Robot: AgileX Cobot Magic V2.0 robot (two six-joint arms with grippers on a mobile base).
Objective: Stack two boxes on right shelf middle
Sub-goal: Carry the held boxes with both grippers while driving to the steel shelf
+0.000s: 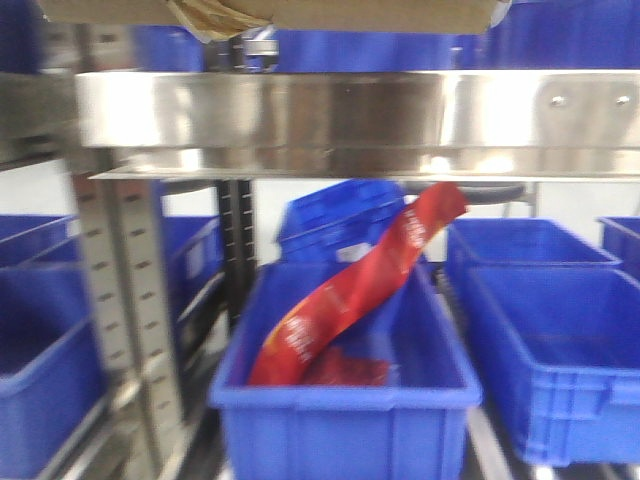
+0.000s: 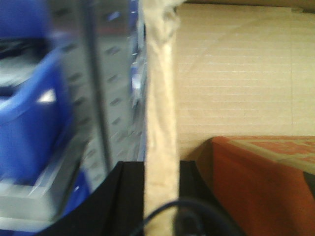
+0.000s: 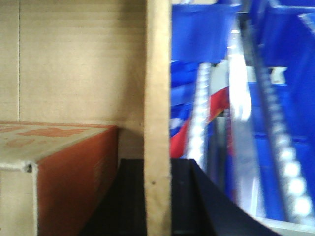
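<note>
A shiny stainless-steel shelf board [image 1: 330,120] spans the near view. Below it stand blue plastic bins [image 1: 345,400], one holding a red foil packet [image 1: 350,290]. A brown corrugated cardboard box [image 1: 300,12] with peeling tape shows just above the shelf rim. The left claw [image 2: 160,172] and the right claw [image 3: 157,169] are each closed narrowly on a box wall, beside an orange-red carton [image 3: 64,172].
</note>
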